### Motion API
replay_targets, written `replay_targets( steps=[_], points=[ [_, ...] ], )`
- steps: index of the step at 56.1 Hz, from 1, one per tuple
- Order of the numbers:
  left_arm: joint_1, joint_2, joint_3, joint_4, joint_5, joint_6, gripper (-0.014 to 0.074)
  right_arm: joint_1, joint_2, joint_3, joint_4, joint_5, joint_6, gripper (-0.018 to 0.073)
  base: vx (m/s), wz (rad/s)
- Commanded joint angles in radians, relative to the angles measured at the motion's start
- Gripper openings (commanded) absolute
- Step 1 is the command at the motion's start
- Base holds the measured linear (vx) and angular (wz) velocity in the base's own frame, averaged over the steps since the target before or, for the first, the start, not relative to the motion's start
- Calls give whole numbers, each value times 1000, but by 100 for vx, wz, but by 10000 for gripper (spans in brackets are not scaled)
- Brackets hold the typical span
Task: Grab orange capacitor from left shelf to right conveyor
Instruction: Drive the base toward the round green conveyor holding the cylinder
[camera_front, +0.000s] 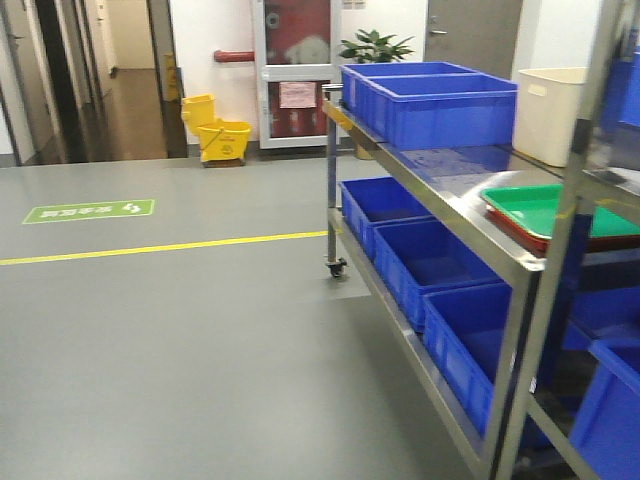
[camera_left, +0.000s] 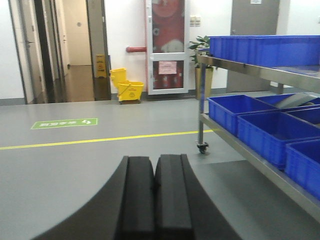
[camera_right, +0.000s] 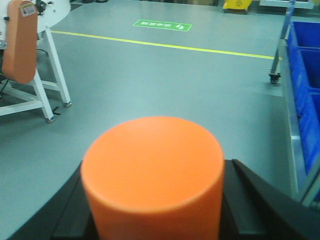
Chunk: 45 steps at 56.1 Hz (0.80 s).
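Room: grey floor (camera_right: 150, 85), yellow painted line (camera_right: 165, 46) at 12 o'clock.
Right pincer (camera_right: 152, 212): you hold the bright orange cylindrical capacitor (camera_right: 152, 165) clamped, 6 o'clock.
Left pincer (camera_left: 154, 200): closed tight, empty.
Around: white-legged metal stand (camera_right: 47, 90) at 10 o'clock; wheeled steel cart (camera_right: 278, 50) with blue plastic bins (camera_right: 306, 55) at 3 o'clock.

No text is coming out clearly in any view. The green floor sign (camera_front: 89, 210) is carrying white characters, but they are looking too blurred to make out. A pink notice (camera_front: 297, 95) is hanging on the glass door of the red cabinet (camera_front: 296, 30), and its lines are showing too small to read. In the left wrist view a yellow caution stand (camera_left: 101, 65) is standing in the corridor, its print unreadable. In the right wrist view a small white label (camera_right: 27, 10) is sitting on the orange cover (camera_right: 20, 45), also illegible.
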Motion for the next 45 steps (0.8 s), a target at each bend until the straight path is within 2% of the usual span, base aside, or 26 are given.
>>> replay_targets(
  steps=[1, 45],
  points=[
    [-6, -11, 32, -5, -82, -1, -6, -1, 5, -29, 7, -79, -13, 368, 10, 27],
    [-6, -11, 32, -5, -82, -1, -6, -1, 5, -29, 7, -79, -13, 368, 12, 25]
  ],
)
